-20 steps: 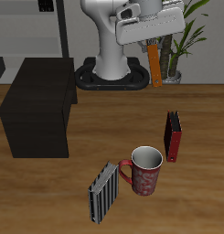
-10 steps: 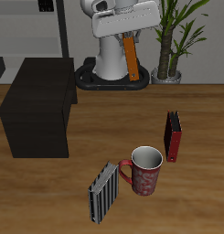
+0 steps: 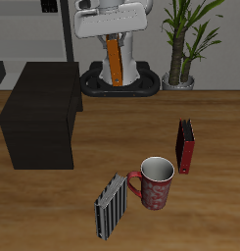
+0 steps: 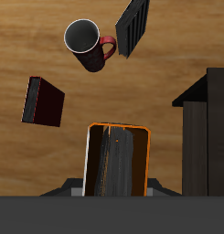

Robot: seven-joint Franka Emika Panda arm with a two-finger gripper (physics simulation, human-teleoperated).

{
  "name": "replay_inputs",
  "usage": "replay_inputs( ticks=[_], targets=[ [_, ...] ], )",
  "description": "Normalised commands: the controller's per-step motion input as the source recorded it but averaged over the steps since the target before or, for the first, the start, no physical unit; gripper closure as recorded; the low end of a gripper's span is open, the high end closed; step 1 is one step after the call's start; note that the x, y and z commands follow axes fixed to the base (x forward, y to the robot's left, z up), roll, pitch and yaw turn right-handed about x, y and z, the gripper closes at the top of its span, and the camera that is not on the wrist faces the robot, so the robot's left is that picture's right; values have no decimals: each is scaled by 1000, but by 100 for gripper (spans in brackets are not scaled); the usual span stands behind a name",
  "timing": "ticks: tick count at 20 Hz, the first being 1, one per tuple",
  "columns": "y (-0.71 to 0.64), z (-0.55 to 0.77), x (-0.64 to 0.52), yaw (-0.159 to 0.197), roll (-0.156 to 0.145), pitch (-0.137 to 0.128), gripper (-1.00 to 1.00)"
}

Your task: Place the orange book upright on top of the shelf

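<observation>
The orange book [image 3: 113, 61] hangs upright in the air below the gripper [image 3: 112, 37], high above the back of the table, in front of the robot's white base [image 3: 118, 71]. Its top end disappears between the jaws, which are clamped on it; from the wrist camera the book [image 4: 117, 161] juts straight out from the gripper, showing a dark fore-edge framed by the orange cover. It touches nothing but the jaws and is well clear of the wooden table [image 3: 219, 137].

There are three books altogether: the orange one aloft, a red book [image 3: 186, 145] with dark pages standing upright on the table, and a grey striped book [image 3: 111, 206] standing at a tilt close to the table's front edge. There is one mug [image 3: 155, 181], red patterned with a white inside, sitting between the red and striped books, its handle towards the striped one. From the wrist camera the mug [image 4: 86, 42] looks empty.

One shelf [image 3: 39, 113], a big dark box with a flat top, stands on the table well apart from the hanging book and nearer the front than it. Nothing rests on its top. From the wrist camera its dark corner [image 4: 207, 128] shows beside the book.

Behind the table are one potted plant [image 3: 184, 44] and a light grey open rack [image 3: 33, 39].
</observation>
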Motion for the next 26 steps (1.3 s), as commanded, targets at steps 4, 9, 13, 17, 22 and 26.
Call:
replay_inputs(
  ticks=[4, 9, 13, 17, 22, 26],
  targets=[
    [-470, -34, -23, -28, -12, 11, 100],
    [-314, 45, -60, 36, 39, -1, 100],
    [-317, 48, -37, 7, 10, -15, 100],
    [-336, 37, -62, 15, 8, -18, 100],
    [-581, 127, -79, 17, -35, -32, 100],
    [-497, 45, -73, -39, -32, -10, 100]
  ],
)
